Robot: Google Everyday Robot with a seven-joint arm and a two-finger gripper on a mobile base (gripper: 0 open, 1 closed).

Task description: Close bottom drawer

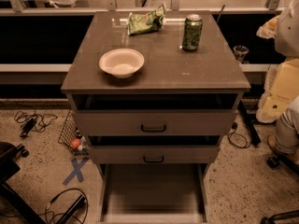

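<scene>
Speckled floor (37, 171) lies around the table (163, 64); on the table's top you have a pale bowl (121, 62) near its front left, a green can (192, 31) at back right and a green bag (145, 21) at the back. Your bottom drawer (152, 190) stands pulled far out from the table's base; pale arm parts (285, 78) sit off the table's right side; the pincer is out of view, so you cannot tell its state.

White bowl (121, 62), green can (192, 32) and crumpled green snack bag (146, 22) well apart on the cabinet top (163, 66)
</scene>
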